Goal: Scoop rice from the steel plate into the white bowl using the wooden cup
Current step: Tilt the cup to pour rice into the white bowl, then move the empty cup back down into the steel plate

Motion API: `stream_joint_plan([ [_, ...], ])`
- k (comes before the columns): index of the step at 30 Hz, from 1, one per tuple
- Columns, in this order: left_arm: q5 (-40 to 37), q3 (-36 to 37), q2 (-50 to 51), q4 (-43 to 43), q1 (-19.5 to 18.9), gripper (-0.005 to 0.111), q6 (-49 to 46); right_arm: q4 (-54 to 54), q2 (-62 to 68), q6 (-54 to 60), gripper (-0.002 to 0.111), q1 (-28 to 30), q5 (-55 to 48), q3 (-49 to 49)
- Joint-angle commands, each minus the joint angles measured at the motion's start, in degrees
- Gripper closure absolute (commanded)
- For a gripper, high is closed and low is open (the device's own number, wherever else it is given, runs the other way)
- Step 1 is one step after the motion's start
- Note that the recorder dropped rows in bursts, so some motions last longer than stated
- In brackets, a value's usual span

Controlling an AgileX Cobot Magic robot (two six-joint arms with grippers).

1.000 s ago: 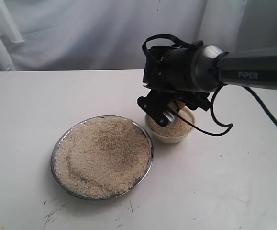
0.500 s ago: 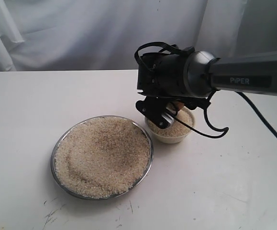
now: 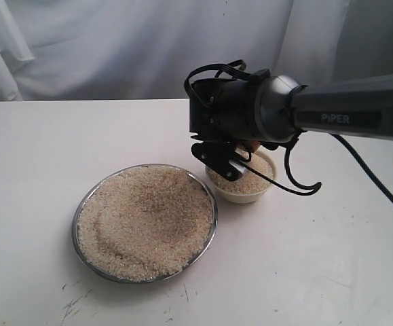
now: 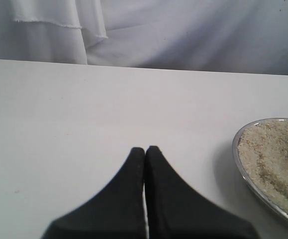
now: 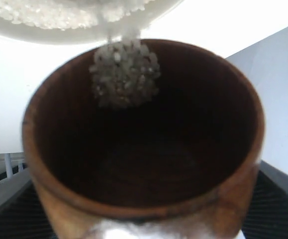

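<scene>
The steel plate (image 3: pixel 76 227) lies at the table's middle left, heaped with rice (image 3: pixel 145 217). To its right stands the white bowl (image 3: pixel 244 197), nearly full of grains. My right gripper (image 3: pixel 225 163) hangs over the bowl, shut on the wooden cup (image 3: pixel 252 145), which is mostly hidden behind the wrist. In the right wrist view the tipped cup (image 5: pixel 144 149) fills the frame, with a clump of rice (image 5: pixel 124 74) at its lip above the bowl (image 5: pixel 74 32). My left gripper (image 4: pixel 144 149) is shut and empty over bare table, with the plate's rim (image 4: pixel 243 169) beside it.
White cloth hangs behind the table (image 3: pixel 47 136). The right arm's black cable (image 3: pixel 298 183) loops down just right of the bowl. Scuff marks (image 3: pixel 74 302) mark the table near its front edge.
My right gripper and arm have shifted a little to the left above the bowl, with the cup still held. Plate and bowl have not moved.
</scene>
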State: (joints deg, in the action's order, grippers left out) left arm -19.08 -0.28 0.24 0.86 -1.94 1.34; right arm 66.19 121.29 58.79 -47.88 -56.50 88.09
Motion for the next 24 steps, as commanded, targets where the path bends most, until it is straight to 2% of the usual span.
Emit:
stream_joint_plan([
  [1,0.8,0.3,-0.2,-0.1,0.2,0.107,0.0,1.8,-0.4,0.4,0.108,0.0,-1.5,-0.2],
  [24,0.8,0.3,-0.2,-0.1,0.2,0.107,0.0,8.1,-0.4,0.0,0.108,-2.8,-3.7,-0.2],
])
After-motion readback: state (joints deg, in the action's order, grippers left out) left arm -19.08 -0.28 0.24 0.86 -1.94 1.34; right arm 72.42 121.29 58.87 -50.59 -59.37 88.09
